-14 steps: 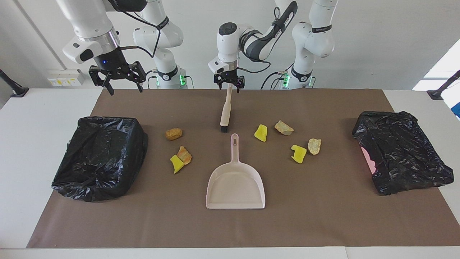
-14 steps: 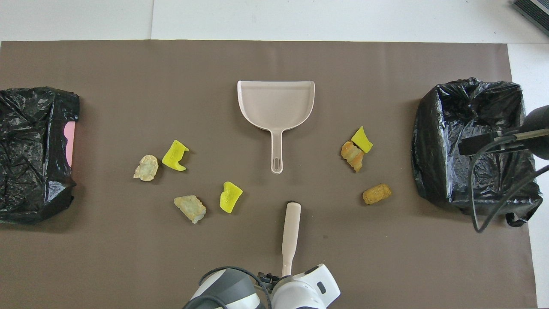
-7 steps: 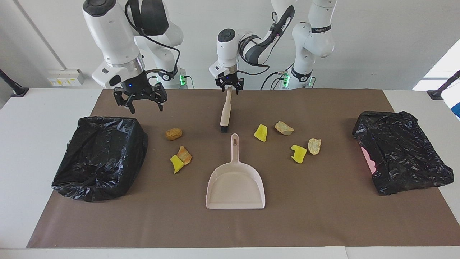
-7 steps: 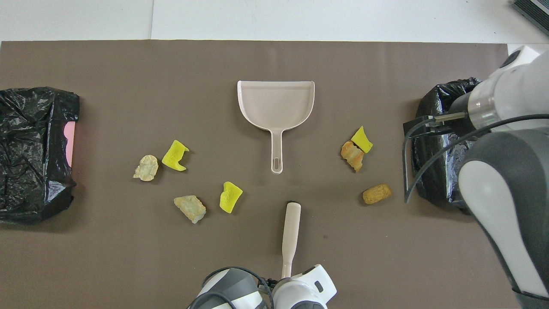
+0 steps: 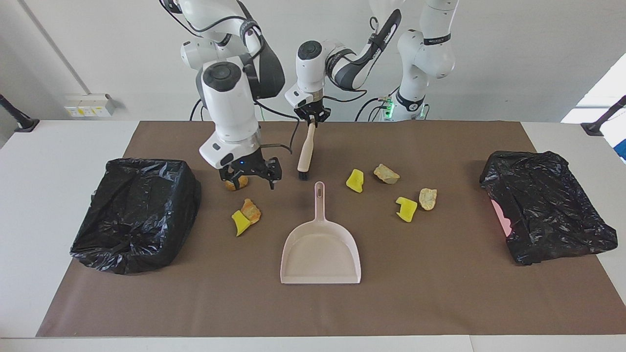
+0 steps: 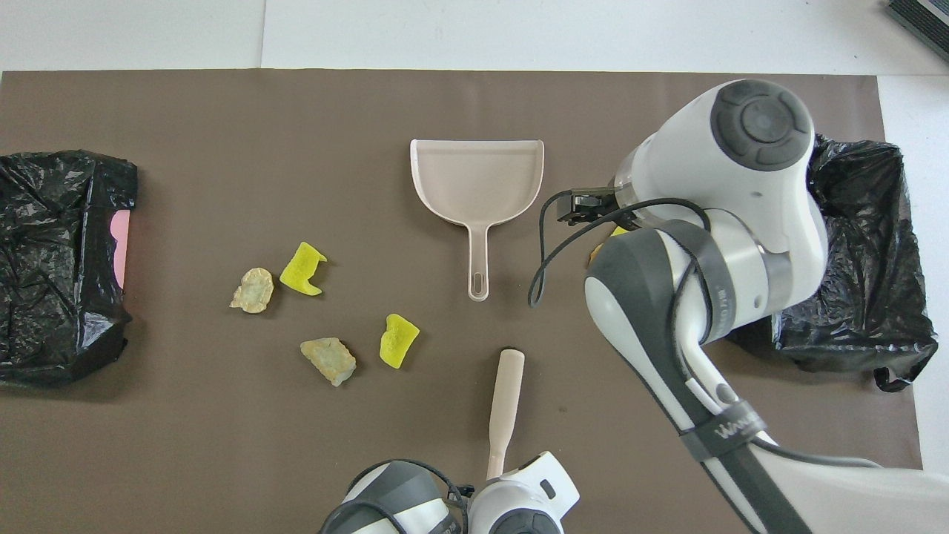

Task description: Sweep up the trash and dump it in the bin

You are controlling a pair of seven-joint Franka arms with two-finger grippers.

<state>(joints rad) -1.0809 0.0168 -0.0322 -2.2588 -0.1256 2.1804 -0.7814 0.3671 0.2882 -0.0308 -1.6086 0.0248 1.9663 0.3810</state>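
Observation:
My left gripper (image 5: 310, 122) is shut on the top of the cream brush (image 5: 305, 151), whose black bristles rest on the mat near the dustpan (image 5: 320, 254) handle. My right gripper (image 5: 253, 182) hangs open high above the mat near the dustpan. A yellow chunk (image 5: 239, 224) and an orange piece (image 5: 252, 210) lie close by. Several more trash pieces, such as a yellow chunk (image 6: 399, 340) and a tan lump (image 6: 253, 289), lie toward the left arm's end. In the overhead view the right arm hides the trash beneath it.
A black-bagged bin (image 5: 137, 215) stands open at the right arm's end of the brown mat (image 5: 440, 293). A second black bag with pink showing (image 5: 547, 210) sits at the left arm's end. The right arm's elbow stands well away from the left arm's wrist.
The right arm swung in from beside the bin and came down toward the dustpan. The left gripper closed on the brush handle, and the brush tilted slightly.

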